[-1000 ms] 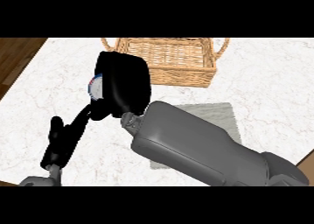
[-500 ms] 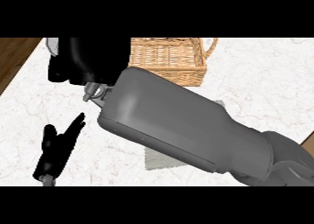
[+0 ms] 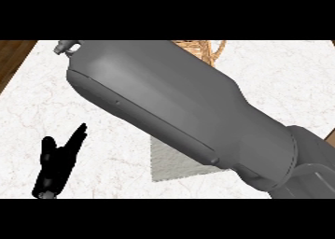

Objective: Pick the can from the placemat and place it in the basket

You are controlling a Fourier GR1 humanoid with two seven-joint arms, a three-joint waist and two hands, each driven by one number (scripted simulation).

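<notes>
Can and my right hand are both out of sight past my big grey right forearm (image 3: 190, 112). Only a sliver of basket (image 3: 204, 49) shows, contents hidden. Placemat (image 3: 173, 165) corner peeks out below. My left hand (image 3: 56, 163) rests, fingers straight.

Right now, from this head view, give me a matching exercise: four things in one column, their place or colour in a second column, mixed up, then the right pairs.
Things:
1. left hand
2. right forearm
3. basket
4. placemat

Descriptions:
A. woven tan, only a sliver showing at the top
B. grey cloth, partly covered, lower centre
C. black, fingers straight, lower left on the counter
D. large grey shape crossing the middle

Pairs: 1-C, 2-D, 3-A, 4-B
</notes>
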